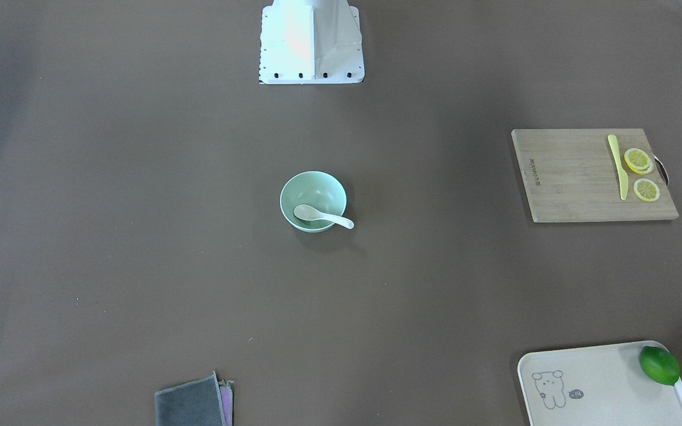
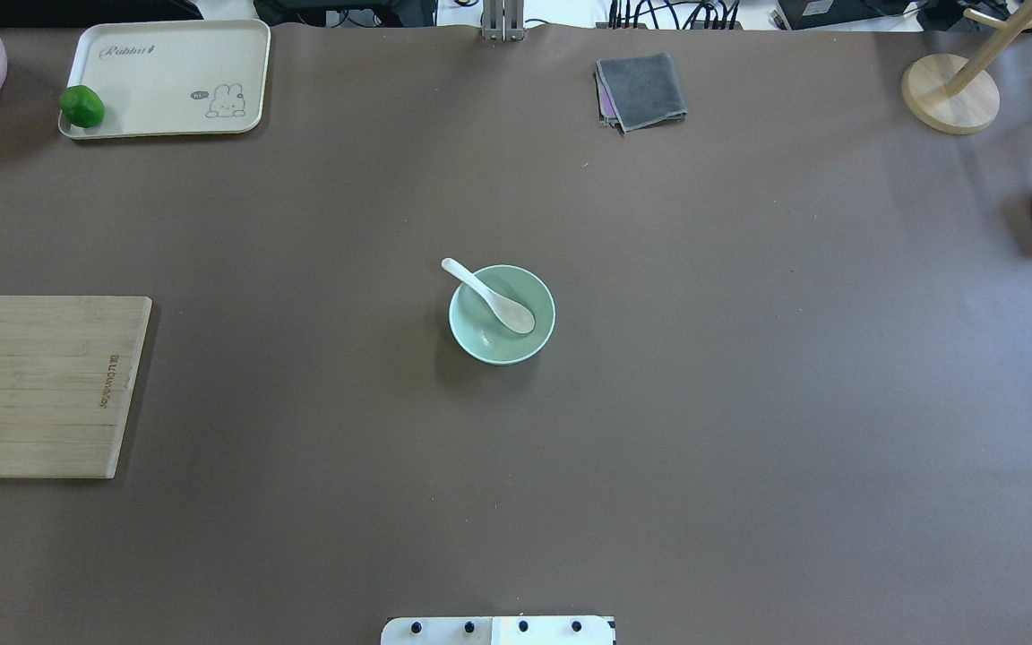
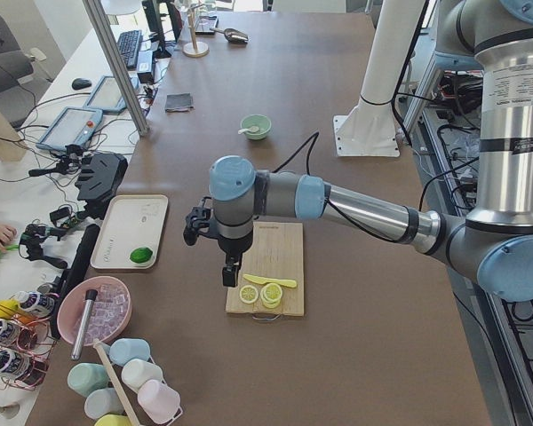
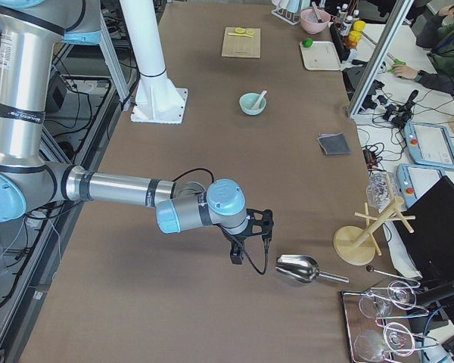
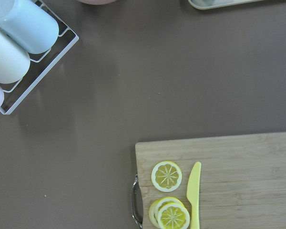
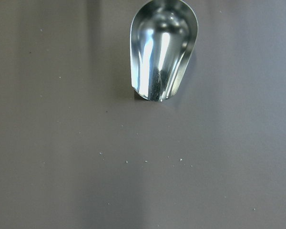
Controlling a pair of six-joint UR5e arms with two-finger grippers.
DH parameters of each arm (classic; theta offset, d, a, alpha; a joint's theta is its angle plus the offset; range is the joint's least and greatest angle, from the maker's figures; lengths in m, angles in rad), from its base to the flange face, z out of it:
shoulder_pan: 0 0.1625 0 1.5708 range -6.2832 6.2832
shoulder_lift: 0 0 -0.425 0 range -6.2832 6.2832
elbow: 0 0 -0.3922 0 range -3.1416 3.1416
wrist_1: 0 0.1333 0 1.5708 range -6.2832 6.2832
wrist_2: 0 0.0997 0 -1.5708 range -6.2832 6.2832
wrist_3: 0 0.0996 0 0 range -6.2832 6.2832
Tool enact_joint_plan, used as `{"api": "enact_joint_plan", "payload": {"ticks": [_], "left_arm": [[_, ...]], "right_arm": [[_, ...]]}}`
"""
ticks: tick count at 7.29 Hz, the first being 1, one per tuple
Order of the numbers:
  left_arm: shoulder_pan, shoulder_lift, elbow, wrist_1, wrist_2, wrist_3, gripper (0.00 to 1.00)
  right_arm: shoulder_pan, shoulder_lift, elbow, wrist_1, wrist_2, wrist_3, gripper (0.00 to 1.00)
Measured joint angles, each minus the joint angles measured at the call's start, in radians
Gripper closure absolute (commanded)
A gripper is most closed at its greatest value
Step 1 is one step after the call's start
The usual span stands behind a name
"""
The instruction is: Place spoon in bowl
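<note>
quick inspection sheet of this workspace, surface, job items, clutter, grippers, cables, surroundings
surface: brown table cover, a few pale specks, no spills seen
job's things: spoon has its scoop in the bowl, handle leaning out over the rim
clutter: cutting board with yellow knife and lemon slices; tray with lime; grey cloth; metal scoop
grippers: left gripper above the cutting board, right gripper beside the metal scoop; open or shut cannot be told
cables: black cable arcs off the left arm
surroundings: operator at the side bench
</note>
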Motion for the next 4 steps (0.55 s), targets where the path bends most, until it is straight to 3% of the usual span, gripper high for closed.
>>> {"api": "enact_joint_plan", "payload": {"ticks": [2, 4], "left_arm": [[-0.007, 0.117, 0.049, -0.195, -0.005, 0.001, 0.02], [-0.005, 0.127, 0.066, -0.239, -0.005, -0.084, 0.02]], "right_arm": [[0.000, -0.012, -0.012, -0.008, -0.012, -0.049, 0.00], [0.002, -0.014, -0.027, -0.040, -0.019, -0.109, 0.00]]}}
